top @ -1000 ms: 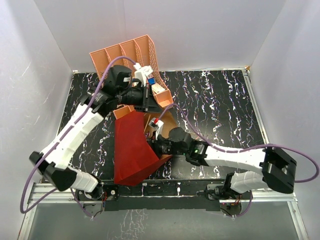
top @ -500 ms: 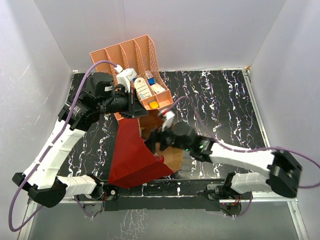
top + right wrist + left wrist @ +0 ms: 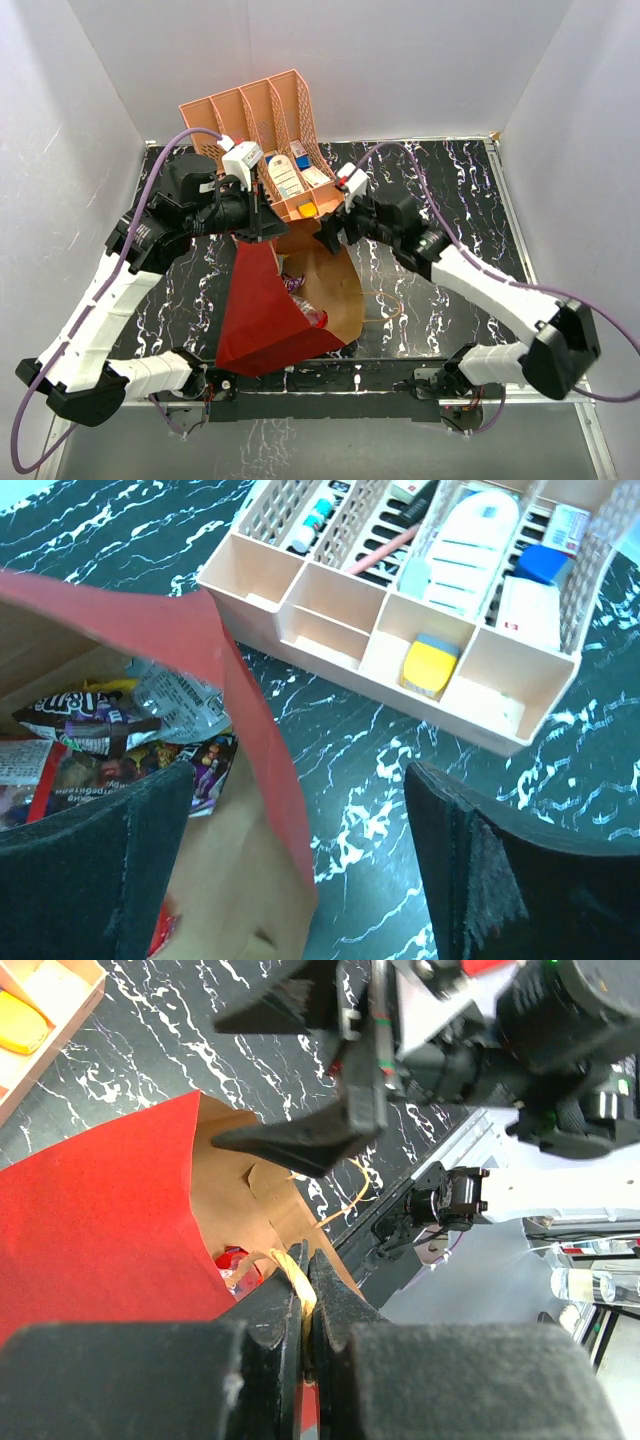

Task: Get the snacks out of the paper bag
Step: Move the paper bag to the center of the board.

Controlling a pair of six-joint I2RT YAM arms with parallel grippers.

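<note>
The paper bag (image 3: 262, 312) lies tilted on the table, red outside, its brown inside (image 3: 330, 285) open toward the right. My left gripper (image 3: 268, 224) is shut on its tan cord handle (image 3: 293, 1272) at the far rim. The snacks (image 3: 297, 287) lie inside: a dark brown pack (image 3: 85, 718), a silvery wrapper (image 3: 178, 695), a purple pack (image 3: 207, 763) and a shiny red bag (image 3: 232, 1259). My right gripper (image 3: 329, 234) is open and empty above the bag's red far rim (image 3: 243, 705), one finger over the mouth, the other over the table.
The salmon-pink organizer (image 3: 262, 112) with small boxes and a yellow item (image 3: 430, 665) stands just behind both grippers. The bag's other cord handle (image 3: 386, 306) lies on the black marbled table (image 3: 440, 190) to the right. White walls enclose the table.
My right gripper has moved forward from over the middle of the bag to its far rim, empty. My left arm has shifted left with the handle, and the bag's mouth now gapes wider.
</note>
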